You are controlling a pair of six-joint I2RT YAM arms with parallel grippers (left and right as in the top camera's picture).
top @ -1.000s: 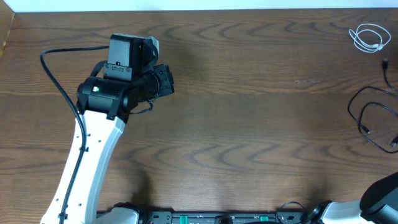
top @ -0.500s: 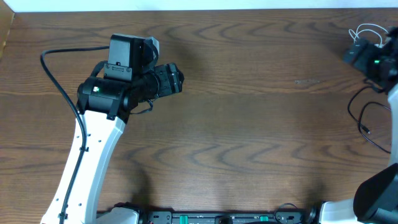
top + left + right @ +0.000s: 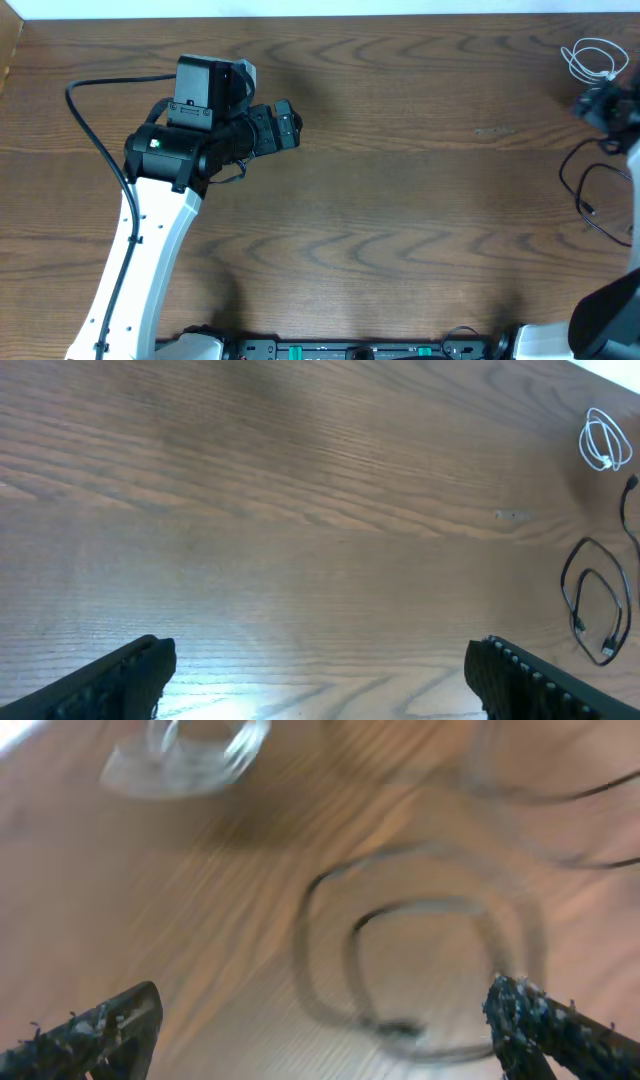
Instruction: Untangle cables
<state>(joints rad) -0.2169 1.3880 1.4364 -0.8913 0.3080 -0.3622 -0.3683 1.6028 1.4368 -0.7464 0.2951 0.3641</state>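
By the right edge of the worktop (image 3: 420,200) one black cable (image 3: 590,205) lies in its own loose loop. My left gripper (image 3: 285,125) hangs spread and empty over bare wood, well apart. My right gripper (image 3: 600,105), jaws wide, grips nothing and hovers over the black loop. The white cable (image 3: 596,62) sits coiled in the far right corner, so I judge the two already parted.

One white cable (image 3: 592,62), two black cables (image 3: 588,208), two arms (image 3: 150,230), one table (image 3: 400,200).
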